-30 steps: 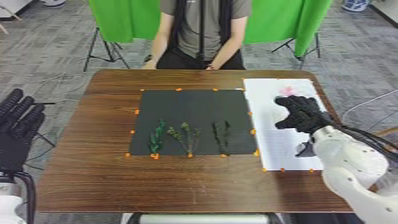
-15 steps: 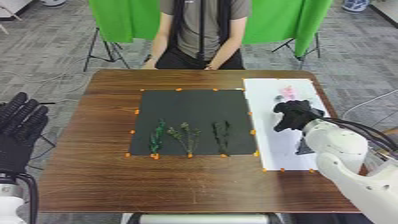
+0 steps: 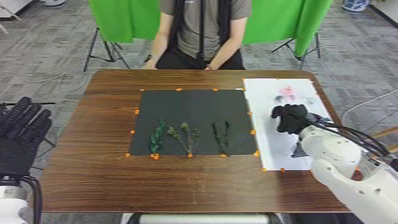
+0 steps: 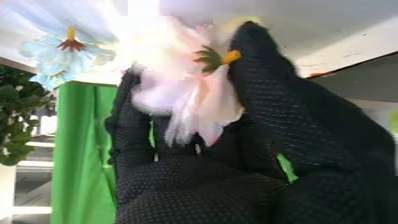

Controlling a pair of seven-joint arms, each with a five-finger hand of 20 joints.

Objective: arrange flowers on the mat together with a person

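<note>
Roughly halfway, I'd guess: green sprigs (image 3: 156, 137) line the dark mat's (image 3: 178, 107) near edge, blooms still need adding. Right hand (image 3: 289, 119) looks to be pinching a pale pink flower (image 4: 191, 92) over the white sheet (image 3: 280, 145) by the worktop's (image 3: 178, 185) right edge; left hand's (image 3: 18, 137) spread. No real containers, just flat sheet, with pink blooms (image 3: 287, 92) near its far edge.

Finished with a mottled grey floor (image 3: 53, 60). Furnished with a rectangular brown wooden table (image 3: 107, 190). Hung beyond the tabletop's far edge with a bright green fabric curtain (image 3: 124, 20). Fitted with thin black stand legs (image 3: 91, 50) beyond the far left corner. Brightly lit. Planted with leafy green foliage (image 4: 18, 115), beside the curtain.
</note>
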